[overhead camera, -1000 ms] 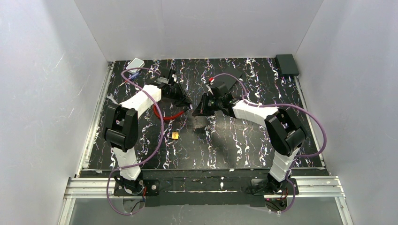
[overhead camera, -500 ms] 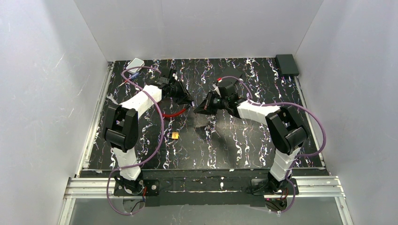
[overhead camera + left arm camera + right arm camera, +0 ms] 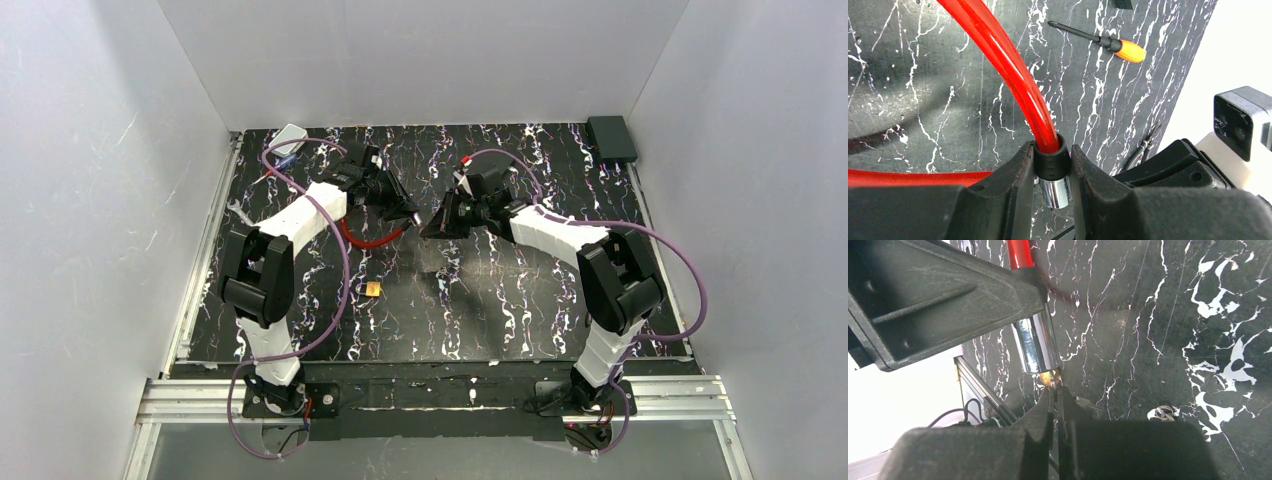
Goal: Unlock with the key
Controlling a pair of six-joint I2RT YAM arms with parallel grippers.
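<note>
While R gripper (image 3: 1056, 390) is pinched narrow on the key (image 3: 1052, 380), the key's tip sits at the lower end of the chrome barrel (image 3: 1035, 342). L gripper (image 3: 1052, 155) clamps the red cable lock (image 3: 998, 55) by its black collar (image 3: 1050, 161), just above the barrel. Brass padlock (image 3: 372, 289) lies well apart from the barrel, twd the arm bases.

Black marbled table (image 3: 500, 310), plain white walls (image 3: 430, 60)

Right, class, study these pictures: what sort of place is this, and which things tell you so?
Most likely a robotics lab test cell: plain white walls box in a black marbled tabletop, and a cabled left arm and right arm stand bolted to an aluminium rail at its near edge.
</note>
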